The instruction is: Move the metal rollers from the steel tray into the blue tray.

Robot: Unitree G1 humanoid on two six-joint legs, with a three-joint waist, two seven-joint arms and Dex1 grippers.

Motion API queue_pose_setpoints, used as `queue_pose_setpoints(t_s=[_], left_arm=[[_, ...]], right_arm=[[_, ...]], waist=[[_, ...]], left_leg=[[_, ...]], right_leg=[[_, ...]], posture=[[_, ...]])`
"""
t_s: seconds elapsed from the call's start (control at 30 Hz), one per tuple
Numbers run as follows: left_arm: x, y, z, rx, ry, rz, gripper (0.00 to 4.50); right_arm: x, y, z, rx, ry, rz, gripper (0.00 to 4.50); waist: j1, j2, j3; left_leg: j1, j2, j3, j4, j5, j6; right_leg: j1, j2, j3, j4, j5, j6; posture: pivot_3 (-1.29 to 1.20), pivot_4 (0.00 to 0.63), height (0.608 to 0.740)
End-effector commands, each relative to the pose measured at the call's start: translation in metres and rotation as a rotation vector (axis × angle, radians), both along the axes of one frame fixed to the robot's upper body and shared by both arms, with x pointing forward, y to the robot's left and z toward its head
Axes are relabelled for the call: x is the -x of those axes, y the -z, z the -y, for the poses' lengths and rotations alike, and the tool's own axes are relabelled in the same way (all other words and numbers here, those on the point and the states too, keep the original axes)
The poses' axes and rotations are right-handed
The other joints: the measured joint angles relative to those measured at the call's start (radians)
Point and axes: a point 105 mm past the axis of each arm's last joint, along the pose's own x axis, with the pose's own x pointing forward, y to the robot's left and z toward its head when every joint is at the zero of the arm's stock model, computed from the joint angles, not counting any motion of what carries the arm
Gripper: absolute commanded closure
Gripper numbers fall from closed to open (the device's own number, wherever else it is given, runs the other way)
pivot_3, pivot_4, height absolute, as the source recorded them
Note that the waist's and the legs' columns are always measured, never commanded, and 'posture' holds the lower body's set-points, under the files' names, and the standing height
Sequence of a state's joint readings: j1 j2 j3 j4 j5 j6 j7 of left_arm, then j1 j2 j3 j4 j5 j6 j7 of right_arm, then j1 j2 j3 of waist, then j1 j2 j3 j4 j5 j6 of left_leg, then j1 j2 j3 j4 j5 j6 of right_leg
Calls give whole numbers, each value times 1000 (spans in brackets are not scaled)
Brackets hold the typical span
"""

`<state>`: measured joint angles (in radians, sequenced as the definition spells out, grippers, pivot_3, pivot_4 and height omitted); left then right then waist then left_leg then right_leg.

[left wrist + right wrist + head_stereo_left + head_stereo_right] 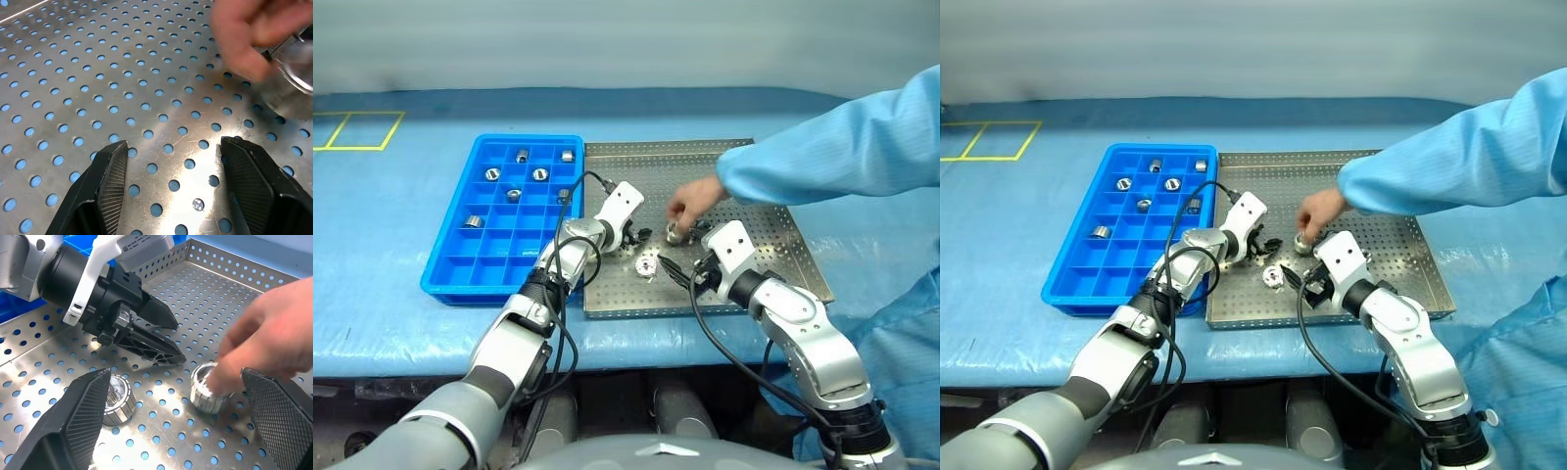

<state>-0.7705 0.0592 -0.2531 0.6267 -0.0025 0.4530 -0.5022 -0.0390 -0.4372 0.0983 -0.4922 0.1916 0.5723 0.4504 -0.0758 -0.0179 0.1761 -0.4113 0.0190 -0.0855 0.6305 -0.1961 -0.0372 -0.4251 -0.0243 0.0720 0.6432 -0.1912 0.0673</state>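
Head views: the worktop (382, 245) is covered in blue sheeting, with yellow tape lines at its far left corner. The blue tray (450, 279) lies just left of the steel tray (783, 245), their long edges nearly touching. Seven rollers (492, 174) sit in separate compartments of the blue tray, mostly in its far half. On the steel tray, one roller (647, 265) lies between the two tools, and a person's hand (693, 203) — reaching in from the right in a light blue sleeve (842, 157) — is on another roller (676, 233) just beyond it. The left tool (634, 238) stretches forward over the steel tray's near left part, angled down and to the right. The right tool (677, 272) points forward and to the left, low over the tray.

Left wrist view: the left tool's fingers (111, 181) stand apart with nothing between them but perforated steel; the blurred hand is ahead.

Right wrist view: the right tool's fingers (83, 421) are spread wide, empty — one roller lies just inside the one finger, the hand-covered roller near the other. The left tool's white housing bears a small printed label, too small to read.
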Motion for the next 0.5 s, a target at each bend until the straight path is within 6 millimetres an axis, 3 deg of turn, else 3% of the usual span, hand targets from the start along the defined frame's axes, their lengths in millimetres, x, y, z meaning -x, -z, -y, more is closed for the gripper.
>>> queue_pose_setpoints(t_s=[0.03,0.2,0.5], left_arm=[[-3,-9,1,11,-2,32,1206],[-3,-13,3,28,4,50,1206],[14,-34,40,136,198,81,1206]], right_arm=[[-3,-13,-1,-7,-2,60,0],[-3,-13,-1,-5,-1,61,0],[-1,-13,3,6,13,60,0]], waist=[[0,0,0],[1,0,0],[3,0,0]], left_leg=[[0,0,0,0,0,0],[0,0,0,0,0,0],[0,0,0,0,0,0]], right_leg=[[0,0,0,0,0,0],[0,0,0,0,0,0],[0,0,0,0,0,0]], posture=[[-54,150,740],[-53,150,740],[-83,150,740]])
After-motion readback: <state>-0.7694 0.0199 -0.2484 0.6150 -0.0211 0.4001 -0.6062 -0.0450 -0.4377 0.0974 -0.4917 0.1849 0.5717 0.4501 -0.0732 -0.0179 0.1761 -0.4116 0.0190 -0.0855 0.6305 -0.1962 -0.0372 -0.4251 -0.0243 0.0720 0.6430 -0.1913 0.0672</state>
